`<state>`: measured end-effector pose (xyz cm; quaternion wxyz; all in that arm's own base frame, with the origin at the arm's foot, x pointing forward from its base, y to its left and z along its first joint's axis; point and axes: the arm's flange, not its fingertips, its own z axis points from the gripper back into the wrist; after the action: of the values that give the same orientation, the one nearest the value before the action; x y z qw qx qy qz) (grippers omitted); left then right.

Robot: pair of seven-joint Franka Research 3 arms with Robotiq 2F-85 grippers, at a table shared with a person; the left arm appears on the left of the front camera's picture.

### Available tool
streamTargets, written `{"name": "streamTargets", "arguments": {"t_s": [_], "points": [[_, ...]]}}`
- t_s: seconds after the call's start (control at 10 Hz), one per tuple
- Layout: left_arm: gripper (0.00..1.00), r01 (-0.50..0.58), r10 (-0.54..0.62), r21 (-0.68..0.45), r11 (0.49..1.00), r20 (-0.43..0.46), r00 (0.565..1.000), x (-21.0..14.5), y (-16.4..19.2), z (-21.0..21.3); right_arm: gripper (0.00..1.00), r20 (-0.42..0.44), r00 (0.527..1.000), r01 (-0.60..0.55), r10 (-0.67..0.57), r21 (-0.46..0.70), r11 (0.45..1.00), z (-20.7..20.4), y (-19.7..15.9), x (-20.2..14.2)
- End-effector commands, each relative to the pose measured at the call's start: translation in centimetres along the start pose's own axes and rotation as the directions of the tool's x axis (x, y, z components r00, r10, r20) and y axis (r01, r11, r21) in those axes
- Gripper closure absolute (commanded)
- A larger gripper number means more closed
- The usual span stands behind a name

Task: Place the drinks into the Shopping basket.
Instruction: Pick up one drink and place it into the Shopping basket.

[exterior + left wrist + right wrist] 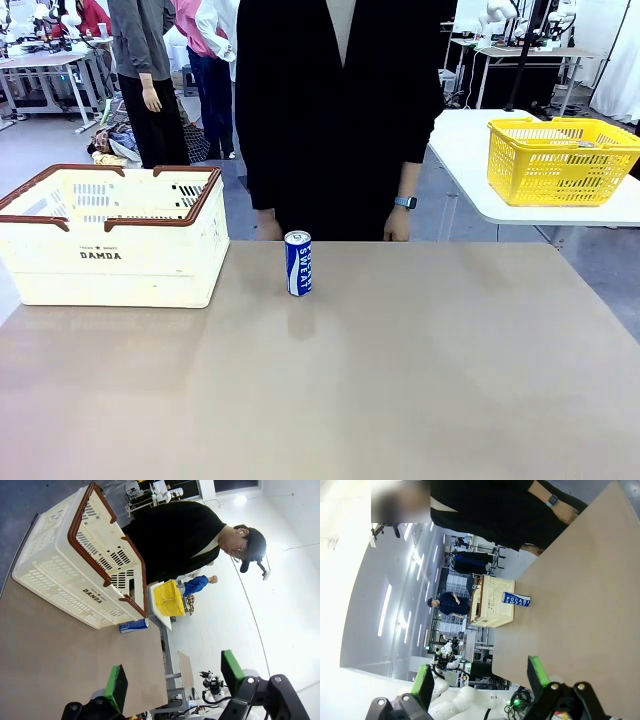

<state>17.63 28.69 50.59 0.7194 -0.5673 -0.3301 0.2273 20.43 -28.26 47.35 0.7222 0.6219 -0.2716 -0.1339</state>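
Observation:
A blue drink can [298, 263] with white lettering and a silver top stands upright on the brown table, near the far edge, just right of the Shopping basket [110, 262]. The basket is cream-white with a brown rim and "DAMDA" on its side. In the left wrist view the basket [75, 580] and the can [133, 625] lie far ahead of my open left gripper [172, 682]. Far beyond my open right gripper [477, 682], the right wrist view shows the can [516, 599] beside the basket [492, 602]. Nothing sits between either pair of fingers.
A person in black stands at the table's far side, hands [397, 225] hanging at the edge. A yellow mesh basket [560, 160] rests on a white table at the back right. The brown tabletop [400, 380] stretches bare toward me.

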Motion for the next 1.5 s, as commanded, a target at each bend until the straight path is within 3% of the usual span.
{"name": "streamTargets", "arguments": {"t_s": [0.0, 0.1, 0.2, 0.3, 0.4, 0.5, 0.6, 0.7, 0.8, 0.9, 1.0, 1.1, 1.2, 1.4], "points": [[0.0, 0.0, 0.0, 0.0, 1.0, 0.0, 1.0, 0.0, 0.0, 0.0, 0.0, -0.008, 1.0, -0.014, 0.014, 0.003, 1.0, 0.4, 0.3, 0.2], [0.0, 0.095, -0.078, 0.142, 0.985, -0.121, 0.99, -1.6, -4.0, -3.2, 0.0, -0.008, 1.0, -0.014, 0.014, 0.003, 1.0, 0.4, 0.3, 0.2], [0.0, 0.23, -0.161, 0.251, 0.94, -0.267, 0.95, -3.7, -9.0, -7.7, 0.0, -0.008, 1.0, -0.014, 0.014, 0.003, 1.0, 0.4, 0.3, 0.2], [0.0, 0.383, -0.248, 0.216, 0.898, -0.47, 0.847, -6.1, -13.0, -13.0, 0.0, -0.008, 1.0, -0.014, 0.014, 0.003, 1.0, 0.4, 0.3, 0.2], [0.0, 0.522, -0.293, 0.248, 0.816, -0.601, 0.744, -8.8, -15.7, -19.5, 0.0, -0.008, 1.0, -0.014, 0.014, 0.003, 1.0, 0.4, 0.3, 0.2], [0.0, 0.599, -0.308, 0.206, 0.774, -0.704, 0.64, -11.9, -17.1, -24.9, 0.0, -0.008, 1.0, -0.014, 0.014, 0.003, 1.0, 0.4, 0.3, 0.2], [0.0, 0.669, -0.334, 0.174, 0.723, -0.76, 0.558, -15.7, -17.8, -29.7, 0.0, -0.008, 1.0, -0.014, 0.014, 0.003, 1.0, 0.4, 0.3, 0.2], [0.0, 0.733, -0.351, 0.178, 0.657, -0.788, 0.506, -19.6, -17.6, -33.8, 0.0, -0.008, 1.0, -0.014, 0.014, 0.003, 1.0, 0.4, 0.3, 0.2], [0.0, 0.78, -0.366, 0.117, 0.615, -0.834, 0.414, -23.3, -16.6, -37.1, 0.0, -0.008, 1.0, -0.014, 0.014, 0.003, 1.0, 0.4, 0.3, 0.2], [0.0, 0.799, -0.378, 0.09, 0.594, -0.846, 0.376, -25.9, -15.3, -38.6, 0.0, -0.008, 1.0, -0.014, 0.014, 0.003, 1.0, 0.4, 0.3, 0.2], [0.0, 0.824, -0.4, 0.115, 0.555, -0.831, 0.385, -27.3, -14.0, -38.6, 0.0, -0.008, 1.0, -0.014, 0.014, 0.003, 1.0, 0.4, 0.3, 0.2], [0.0, 0.808, -0.42, 0.175, 0.563, -0.781, 0.462, -25.8, -13.9, -36.5, 0.0, -0.008, 1.0, -0.014, 0.014, 0.003, 1.0, 0.4, 0.3, 0.2], [0.0, 0.808, -0.364, 0.094, 0.581, -0.858, 0.362, -29.3, -15.5, -39.4, 0.0, -0.008, 1.0, -0.014, 0.014, 0.003, 1.0, 0.4, 0.3, 0.2], [0.0, 0.808, -0.364, 0.094, 0.581, -0.858, 0.362, -29.3, -15.5, -39.4, 0.0, -0.008, 1.0, -0.014, 0.014, 0.003, 1.0, 0.4, 0.3, 0.2]]}}
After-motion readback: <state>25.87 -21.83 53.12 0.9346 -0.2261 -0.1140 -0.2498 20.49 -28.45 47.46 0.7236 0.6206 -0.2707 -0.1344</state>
